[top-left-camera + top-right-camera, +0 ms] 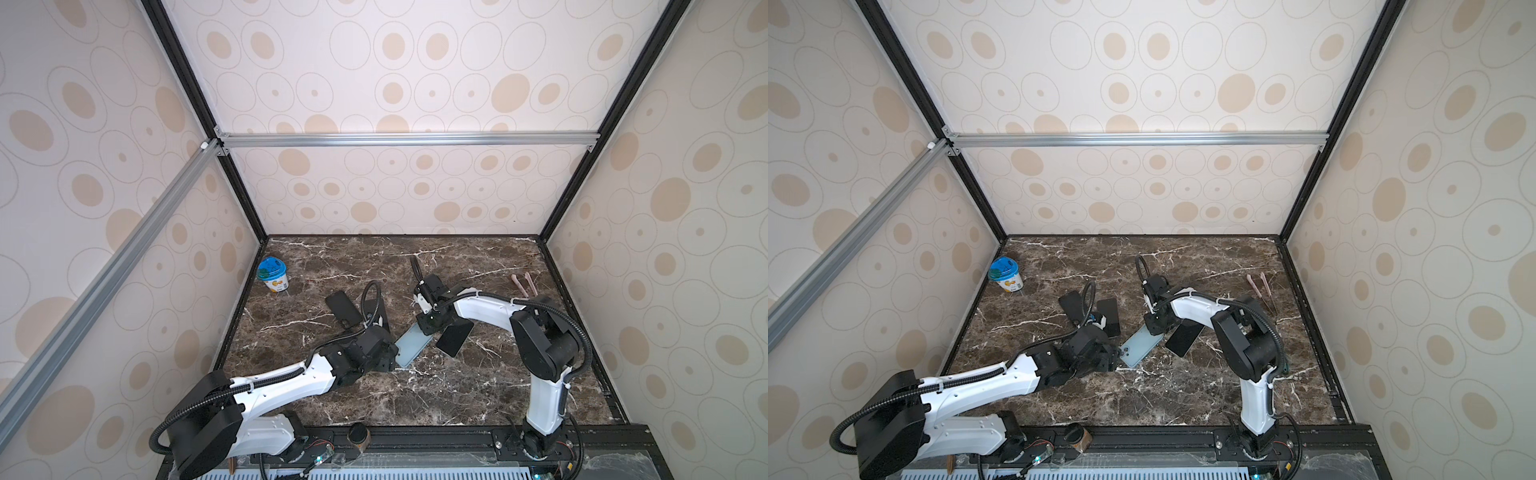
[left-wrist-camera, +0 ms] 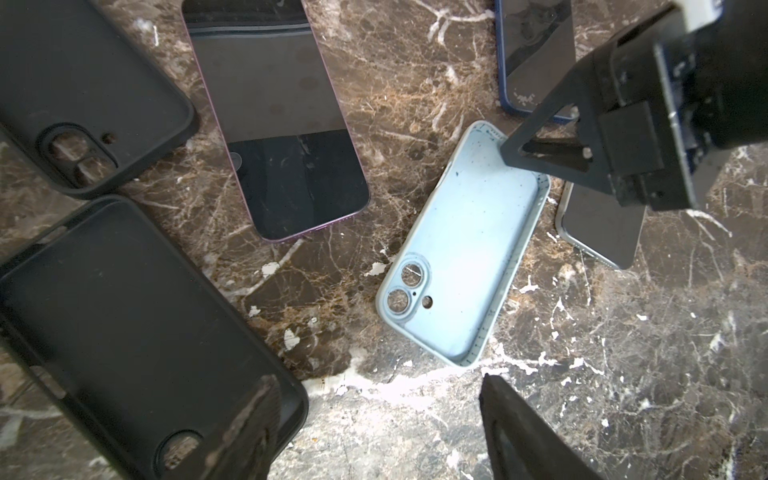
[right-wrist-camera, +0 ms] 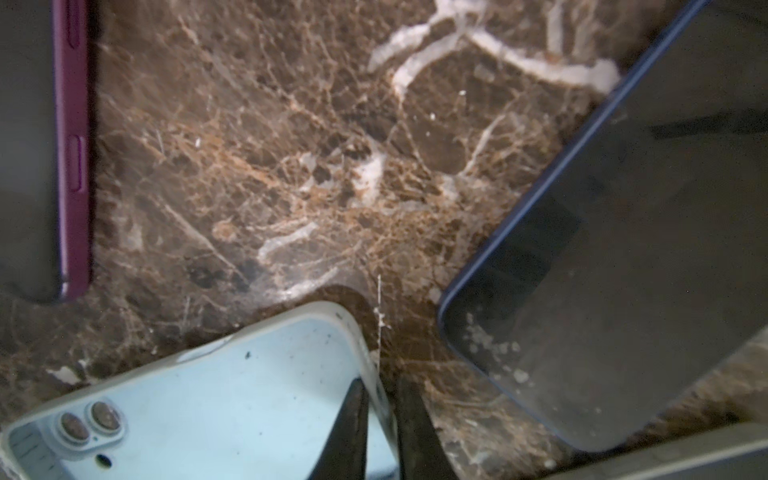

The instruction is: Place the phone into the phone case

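Phone case point(image 3: 208, 395) — rim within right gripper point(image 3: 379, 388)

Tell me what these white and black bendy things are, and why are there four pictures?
They are two robot arms, a left arm and a right arm, each ending in a pinching tool. Two pictures look down from above at the whole marble table. The other two come from little cameras on the arms' wrists, so everything looks very close. On the table lie a purple-edged phone, a blue-edged phone and a silver-edged phone. There are also two black cases, an empty light blue case, a cup with a blue lid and two pinkish sticks. The right tool pinches the light blue case's rim, one finger inside, one outside. The left tool hangs open near the case's camera-hole end, holding nothing.
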Available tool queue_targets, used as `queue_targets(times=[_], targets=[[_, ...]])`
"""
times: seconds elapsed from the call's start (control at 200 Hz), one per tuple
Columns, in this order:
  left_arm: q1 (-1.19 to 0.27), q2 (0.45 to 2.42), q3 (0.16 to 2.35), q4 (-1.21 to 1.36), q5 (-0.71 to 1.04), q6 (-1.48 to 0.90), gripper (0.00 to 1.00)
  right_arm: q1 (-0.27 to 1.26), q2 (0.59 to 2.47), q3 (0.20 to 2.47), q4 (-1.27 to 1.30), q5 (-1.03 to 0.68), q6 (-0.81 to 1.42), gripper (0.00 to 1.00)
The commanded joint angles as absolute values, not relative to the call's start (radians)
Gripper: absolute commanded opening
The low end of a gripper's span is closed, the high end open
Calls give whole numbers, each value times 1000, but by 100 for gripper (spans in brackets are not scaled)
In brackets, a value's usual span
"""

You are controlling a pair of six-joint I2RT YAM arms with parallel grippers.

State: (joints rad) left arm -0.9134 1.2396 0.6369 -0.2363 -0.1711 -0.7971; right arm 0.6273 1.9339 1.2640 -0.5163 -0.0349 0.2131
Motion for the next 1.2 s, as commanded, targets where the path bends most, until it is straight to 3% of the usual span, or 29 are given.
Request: queue_targets(times=[0.0, 0.345, 0.59, 1.195], targets=[[-900, 1226, 636, -212, -181, -803, 77, 632, 1961, 1276, -581, 43, 268, 13], [-784, 1181, 604, -85, 46, -744, 78, 623, 1942, 1276, -621, 170, 352, 0], [-714, 1161, 571, 2, 199, -742, 75, 593, 1937, 1270, -637, 201, 397, 0], [-668, 1303, 651, 18, 181, -719, 71, 574, 1955, 1289, -618, 149, 440, 0]])
